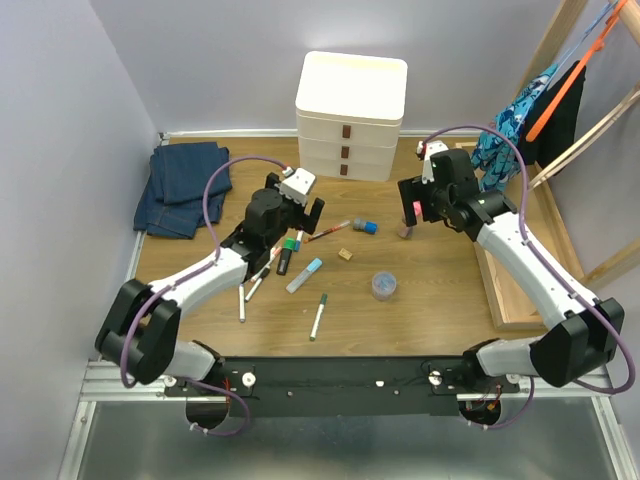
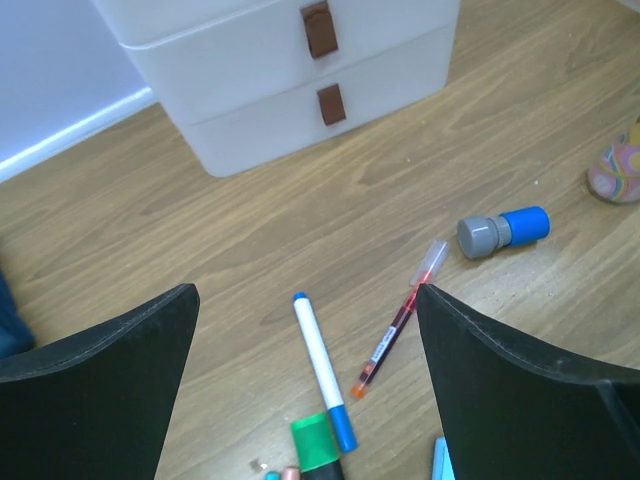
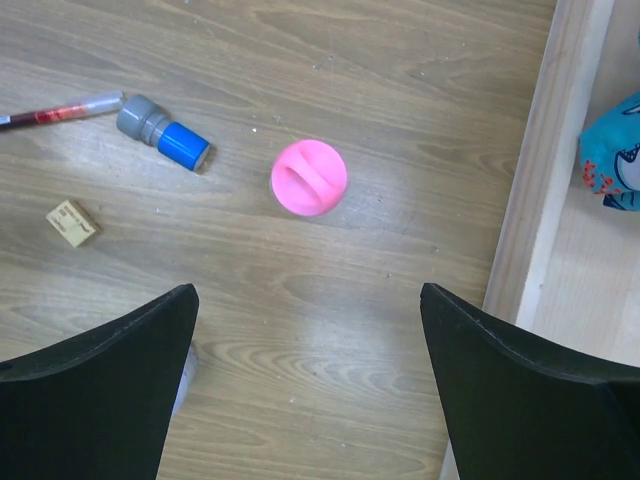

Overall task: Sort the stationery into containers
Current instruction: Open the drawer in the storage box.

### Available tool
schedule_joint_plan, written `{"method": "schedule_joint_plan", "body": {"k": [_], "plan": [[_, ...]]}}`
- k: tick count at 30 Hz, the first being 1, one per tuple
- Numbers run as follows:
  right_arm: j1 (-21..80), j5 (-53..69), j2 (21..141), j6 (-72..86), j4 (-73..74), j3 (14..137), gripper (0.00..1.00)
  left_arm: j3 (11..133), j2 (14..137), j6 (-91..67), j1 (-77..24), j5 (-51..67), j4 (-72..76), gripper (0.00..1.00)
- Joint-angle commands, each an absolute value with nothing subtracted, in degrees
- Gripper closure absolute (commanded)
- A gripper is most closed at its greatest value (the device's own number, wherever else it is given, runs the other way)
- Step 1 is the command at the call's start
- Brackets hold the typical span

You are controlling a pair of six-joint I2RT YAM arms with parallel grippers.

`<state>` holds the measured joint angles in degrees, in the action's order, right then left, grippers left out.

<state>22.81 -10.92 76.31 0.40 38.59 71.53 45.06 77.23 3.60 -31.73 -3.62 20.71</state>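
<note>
Both claws gape wide, holding nothing. The left gripper (image 1: 295,197) hangs over pens (image 1: 304,275) scattered at frame centre. The right gripper (image 3: 305,290) hangs above a pink disc (image 3: 309,177), right of centre. The drawers (image 1: 350,150) stand closed, top centre.

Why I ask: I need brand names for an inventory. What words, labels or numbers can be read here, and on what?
No text here can be read.
Dark print on the barrel of the red pen: too small and blurred to read.
Faint marks on the eraser: too blurred to read.
No text shows on the cabinet.
</note>
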Motion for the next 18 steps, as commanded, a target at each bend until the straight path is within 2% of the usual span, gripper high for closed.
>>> {"method": "schedule_joint_plan", "body": {"k": [1,6,10,18], "plan": [[23.0,-13.1,78.7,2.8,35.3,74.5,0.00,45.4,84.6,5.2,-33.3,-6.8,34.8,0.01],[22.8,-14.2,82.8,0.5,32.2,77.7,0.00,49.8,96.5,7.0,-34.6,-9.7,43.4,0.01],[19.0,-8.1,86.9,4.2,30.2,82.6,0.00,54.5,103.5,11.0,-35.6,-7.7,51.9,0.05],[17.7,-4.7,95.0,10.0,24.3,88.2,0.00,64.5,115.6,7.6,-36.6,-10.1,54.0,0.09]]}}
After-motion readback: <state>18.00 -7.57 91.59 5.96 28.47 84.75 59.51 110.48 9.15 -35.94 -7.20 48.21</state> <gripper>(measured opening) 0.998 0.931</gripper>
